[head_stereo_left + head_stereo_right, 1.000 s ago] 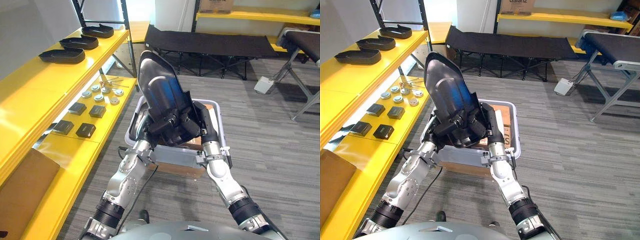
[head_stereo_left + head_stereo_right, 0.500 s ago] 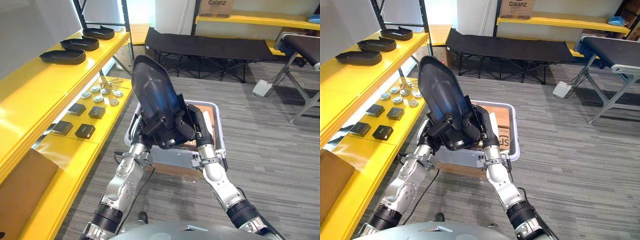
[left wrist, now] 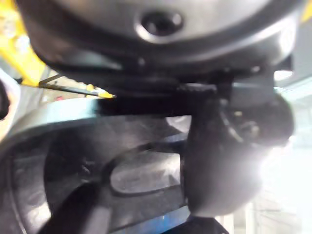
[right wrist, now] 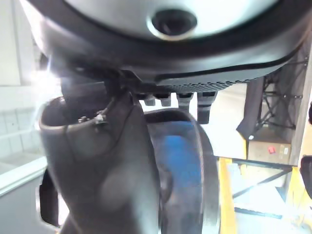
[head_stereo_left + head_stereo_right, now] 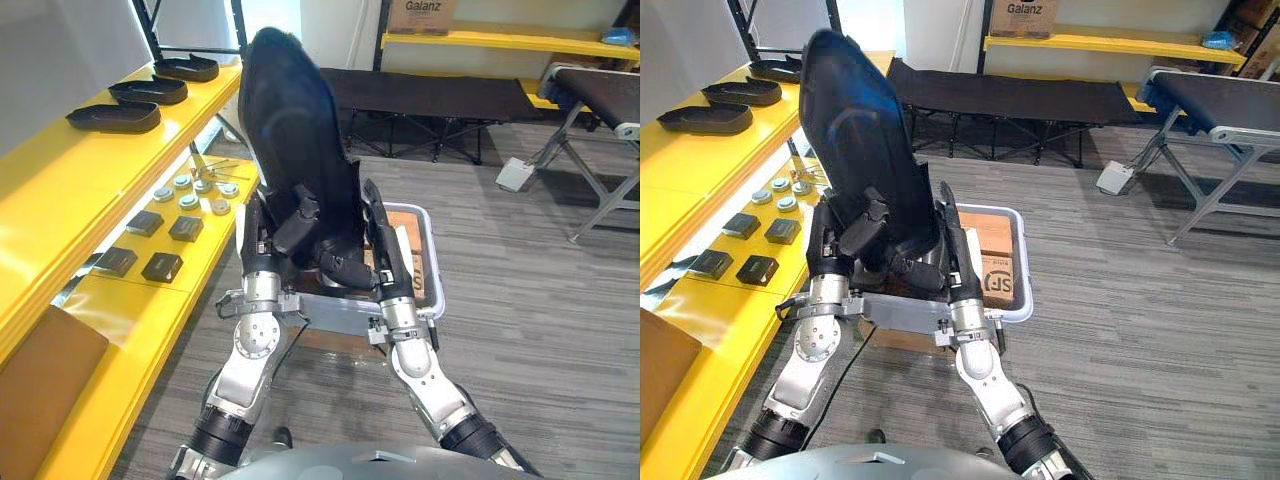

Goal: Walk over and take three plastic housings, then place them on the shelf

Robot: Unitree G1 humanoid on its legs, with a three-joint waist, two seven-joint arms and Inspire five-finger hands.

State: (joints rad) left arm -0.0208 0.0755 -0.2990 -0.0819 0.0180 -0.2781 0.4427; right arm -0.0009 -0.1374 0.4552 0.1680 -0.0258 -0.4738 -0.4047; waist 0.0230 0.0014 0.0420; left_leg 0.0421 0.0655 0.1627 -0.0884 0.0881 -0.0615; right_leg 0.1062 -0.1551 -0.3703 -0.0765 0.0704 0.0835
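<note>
I hold a large black plastic housing [image 5: 290, 120] upright in front of me, its tip level with the upper yellow shelf [image 5: 60, 170]. My left hand [image 5: 272, 238] is shut on its lower left part, the thumb [image 3: 229, 161] pressed into the housing [image 3: 73, 146]. My right hand [image 5: 385, 262] lies against the lower right edge with its fingers straight up along the housing [image 4: 180, 165]. Three more black housings lie in a row on that shelf: the nearest housing [image 5: 113, 117], the middle housing [image 5: 148, 92] and the far housing [image 5: 185, 68].
Below my hands a grey bin [image 5: 428, 262] holds a cardboard box. The lower yellow shelf carries small black boxes [image 5: 163, 266] and round metal pieces [image 5: 195, 192]. A brown carton [image 5: 40, 385] sits at lower left. A black cot [image 5: 440, 95] stands behind.
The housing has risen and tipped more upright, swinging left toward the shelf. My right hand's fingers have straightened from a curl. Both forearms have come up.
</note>
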